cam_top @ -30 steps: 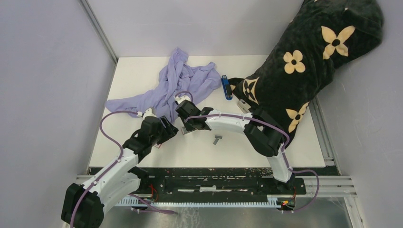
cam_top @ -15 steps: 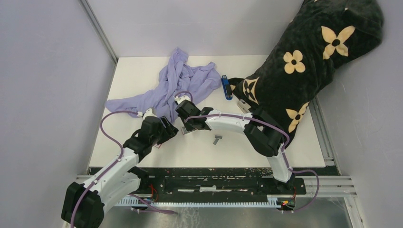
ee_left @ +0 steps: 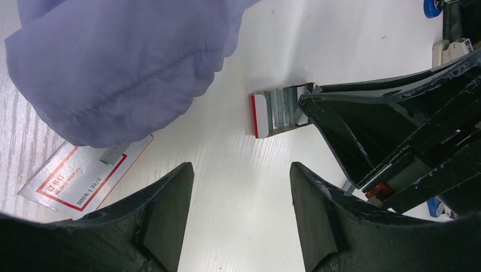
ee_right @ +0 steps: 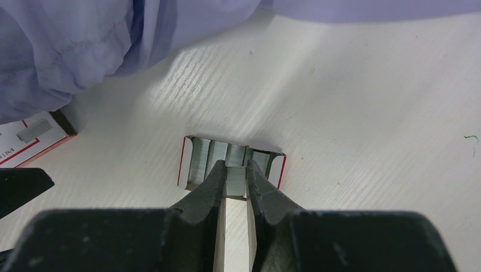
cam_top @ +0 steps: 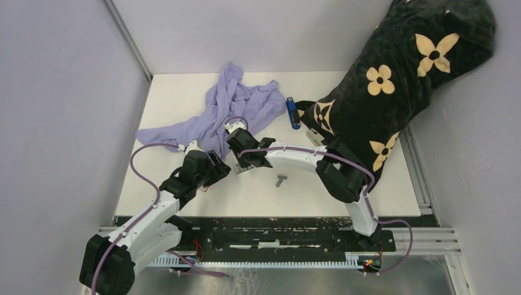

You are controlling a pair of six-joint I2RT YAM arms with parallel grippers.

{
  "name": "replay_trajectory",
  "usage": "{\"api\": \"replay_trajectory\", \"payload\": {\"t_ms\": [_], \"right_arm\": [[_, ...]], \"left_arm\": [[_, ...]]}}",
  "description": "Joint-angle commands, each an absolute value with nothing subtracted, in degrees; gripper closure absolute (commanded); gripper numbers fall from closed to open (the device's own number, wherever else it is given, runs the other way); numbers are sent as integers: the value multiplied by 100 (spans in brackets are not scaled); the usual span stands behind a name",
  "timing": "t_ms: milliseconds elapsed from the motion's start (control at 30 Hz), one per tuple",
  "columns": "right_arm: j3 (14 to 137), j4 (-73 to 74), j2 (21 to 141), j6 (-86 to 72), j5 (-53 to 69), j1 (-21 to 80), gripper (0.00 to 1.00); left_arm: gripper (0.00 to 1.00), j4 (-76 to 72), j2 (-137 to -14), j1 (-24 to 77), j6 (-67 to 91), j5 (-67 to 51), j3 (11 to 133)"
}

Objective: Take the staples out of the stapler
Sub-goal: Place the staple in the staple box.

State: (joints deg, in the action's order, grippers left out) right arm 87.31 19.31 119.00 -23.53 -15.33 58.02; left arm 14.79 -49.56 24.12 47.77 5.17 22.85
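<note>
Now we are pinching the staples (ee_right: 235,170) mid-frame with our right jaws, left jaws hanging open; a tilted lift could snap the strip or drag its box (ee_right: 184,164).

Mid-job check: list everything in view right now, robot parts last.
table: one, white
cloth: one, lavender, crumpled, far left-centre
blanket: one, black with cream flowers, far right corner
stapler: one, blue, far side, between cloth and blanket
tray: one, red-and-white card, open, just near of the cloth
staples: several strips, grey, in the tray
loose strips: two, grey, bare table near centre
box sleeve: one, white with red print, partly hidden by the cloth
left gripper: one, black, fingers open above bare table
right gripper: one, black, fingers shut on one strip in the tray
</note>
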Motion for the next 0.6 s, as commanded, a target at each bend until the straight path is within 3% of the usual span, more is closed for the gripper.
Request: {"api": "replay_trajectory", "payload": {"t_ms": [0, 567], "right_arm": [[8896, 1777, 11744, -2325, -1601, 5823, 89], [8826, 1753, 11822, -2339, -1546, 5816, 89]], "left_arm": [[30, 1258, -4912, 2394, 4935, 460, 2367], [30, 1278, -4834, 2398, 4957, 466, 2321]]}}
